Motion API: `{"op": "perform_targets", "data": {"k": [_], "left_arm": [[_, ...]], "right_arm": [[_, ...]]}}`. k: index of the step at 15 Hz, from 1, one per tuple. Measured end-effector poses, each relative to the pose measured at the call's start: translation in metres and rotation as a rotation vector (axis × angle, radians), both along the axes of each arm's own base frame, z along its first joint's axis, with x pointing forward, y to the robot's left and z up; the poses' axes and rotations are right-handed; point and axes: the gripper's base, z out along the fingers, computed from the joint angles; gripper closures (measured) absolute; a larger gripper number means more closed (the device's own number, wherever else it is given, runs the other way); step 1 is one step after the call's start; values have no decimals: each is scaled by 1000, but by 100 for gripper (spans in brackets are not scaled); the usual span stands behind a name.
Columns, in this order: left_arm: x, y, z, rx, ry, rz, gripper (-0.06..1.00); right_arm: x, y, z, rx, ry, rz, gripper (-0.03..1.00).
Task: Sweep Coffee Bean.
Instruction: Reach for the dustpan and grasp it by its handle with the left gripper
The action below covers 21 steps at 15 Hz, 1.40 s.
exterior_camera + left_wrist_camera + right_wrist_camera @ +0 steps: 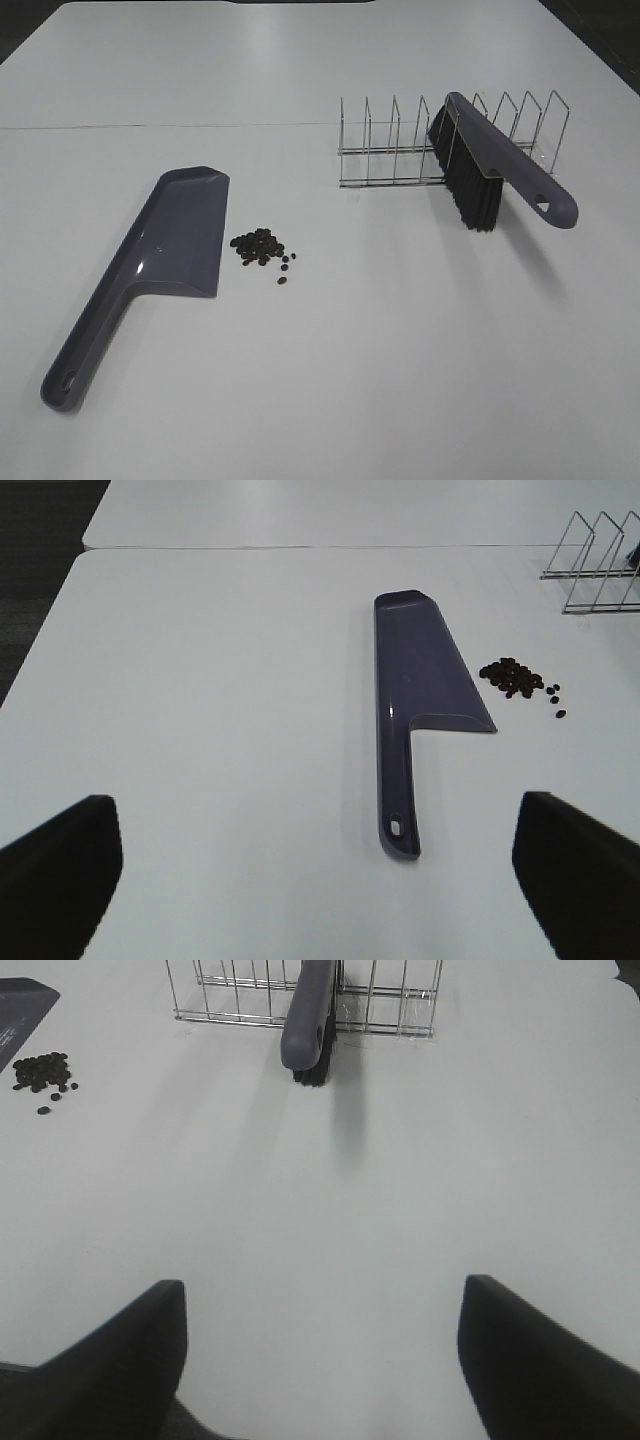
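Observation:
The coffee bean pile (262, 246) lies as a small dark heap on the white table, just right of the purple dustpan (170, 245), which lies flat. The purple brush (490, 165) with black bristles leans in a wire rack (400, 150) at the back right. Neither gripper shows in the exterior high view. In the left wrist view my left gripper (318, 820) is open, well short of the dustpan (420, 680) and the coffee bean pile (512, 677). In the right wrist view my right gripper (322, 1295) is open and holds nothing, facing the brush (308, 1020); the coffee bean pile (42, 1068) lies far off.
The wire rack (300, 1005) stands on the table with the brush handle sticking out of it toward my right gripper. A seam between two tabletops (150, 126) runs behind the dustpan. The table's left edge (40, 650) shows in the left wrist view.

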Motion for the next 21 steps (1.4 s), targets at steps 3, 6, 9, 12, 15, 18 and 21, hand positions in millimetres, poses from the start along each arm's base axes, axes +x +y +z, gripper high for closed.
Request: {"op": "perform_targets", "data": {"k": [3,6,9,12,15,18,21], "left_arm": [[0,0,0,4,0,1,-5],[0,0,0,4,0,1,-5],[0,2,0,11,1,21,-5],[0,8,-1,73,2,66,-5],[0,9,-1,81,1,68,-5],[0,9,-1,81,1,68,-5],[0,9,-1,81,1,68,-5]], "right_arm": [[0,0,0,0,0,0,31],[0,0,0,0,0,0,31],[0,0,0,0,0,0,31],[0,0,0,0,0,0,31],[0,0,0,0,0,0,31],[0,0,0,0,0,0,31],[0,0,0,0,0,0,31]]}}
